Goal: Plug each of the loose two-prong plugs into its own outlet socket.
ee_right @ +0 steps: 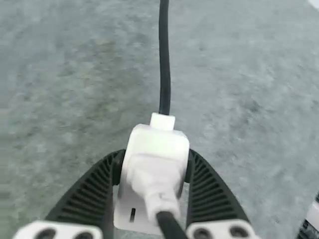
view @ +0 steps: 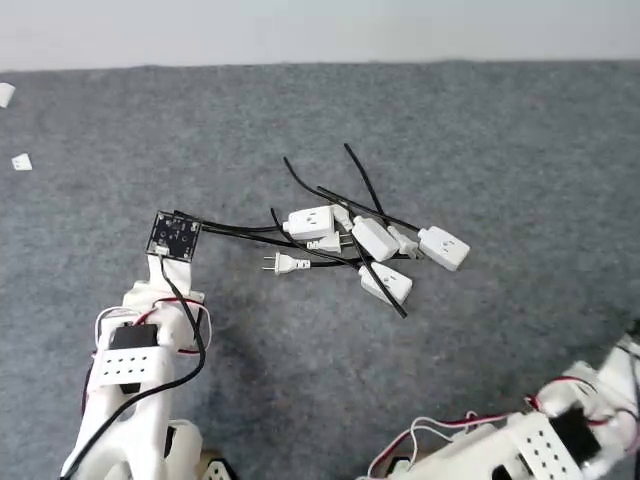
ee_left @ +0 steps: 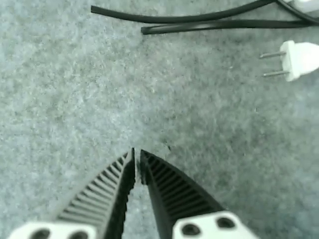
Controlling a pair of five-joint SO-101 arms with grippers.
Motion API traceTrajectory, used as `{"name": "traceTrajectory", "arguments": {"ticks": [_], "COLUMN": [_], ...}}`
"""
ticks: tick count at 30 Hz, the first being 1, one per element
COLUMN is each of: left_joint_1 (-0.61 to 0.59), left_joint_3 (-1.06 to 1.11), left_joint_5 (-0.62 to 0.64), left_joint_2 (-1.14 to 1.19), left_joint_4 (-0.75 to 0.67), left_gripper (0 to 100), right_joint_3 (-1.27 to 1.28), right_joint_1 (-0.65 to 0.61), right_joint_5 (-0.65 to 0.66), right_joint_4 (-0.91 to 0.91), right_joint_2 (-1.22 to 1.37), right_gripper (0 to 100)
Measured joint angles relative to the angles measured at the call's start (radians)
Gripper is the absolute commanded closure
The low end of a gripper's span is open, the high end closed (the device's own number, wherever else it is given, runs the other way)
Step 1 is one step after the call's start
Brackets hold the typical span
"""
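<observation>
Right claw [ee_right: 155, 155], ribbed black fingers [ee_right: 94, 194] closed on both sides of a white outlet socket [ee_right: 155, 142]; firm grip, block sits square between them. White plug body [ee_right: 158, 191] lies along the socket's upper face, its black cord coming off toward the wrist; whether it is fully seated cannot be told. Second black cord [ee_right: 164, 59] leaves the socket's far end and runs straight away over the grey carpeted tabletop [ee_right: 65, 74]. Left claw [ee_left: 137, 152] narrow, tips pinched to a thin slit, nothing between them, poised over bare carpet. Beyond its tips and off to one side, loose two-prong plug [ee_left: 299, 59], white, lying flat, both prongs free and pointing back across the claw's line. Farther out, two black leads [ee_left: 199, 21] cross the carpet side by side. From the high view: left arm [view: 130, 370] stands at the near left, its wrist board [view: 173, 237] just beside the end of those leads, with the loose plug to its right, near but apart. Right arm [view: 560, 435] sits low at the near right corner. Mid-tabletop, a cluster of white sockets [view: 376, 238], four counted, lies tangled with black cords just past the loose plug; some touch or overlap, exact pairings unclear. Two small pale scraps [view: 21, 161] rest at the far left edge, well apart from everything else.
</observation>
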Motion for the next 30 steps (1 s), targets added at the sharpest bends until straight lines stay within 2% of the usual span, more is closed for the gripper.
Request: {"name": "traceTrajectory", "arguments": {"ticks": [7,13,19,22,26,30], "left_joint_1": [0.0,0.0,0.0,0.0,0.0,0.0], "left_joint_3": [0.0,0.0,0.0,0.0,0.0,0.0], "left_joint_5": [0.0,0.0,0.0,0.0,0.0,0.002], "left_joint_2": [0.0,0.0,0.0,0.0,0.006,0.006], "left_joint_4": [0.0,0.0,0.0,0.0,0.0,0.0], "left_gripper": [99,99,88,85,85,85], "right_joint_3": [-0.103,-0.284,-0.377,-0.405,-0.476,-0.572], "right_joint_1": [0.054,0.06,0.094,0.091,0.091,0.078], "right_joint_5": [-0.051,-0.074,-0.097,-0.098,-0.112,-0.157], "right_joint_4": [-0.005,-0.077,-0.239,-0.259,-0.233,-0.063], "right_joint_2": [0.083,0.407,0.772,0.845,0.847,0.798], "right_gripper": [99.1,98.4,75.9,75.3,78.3,78.6]}}
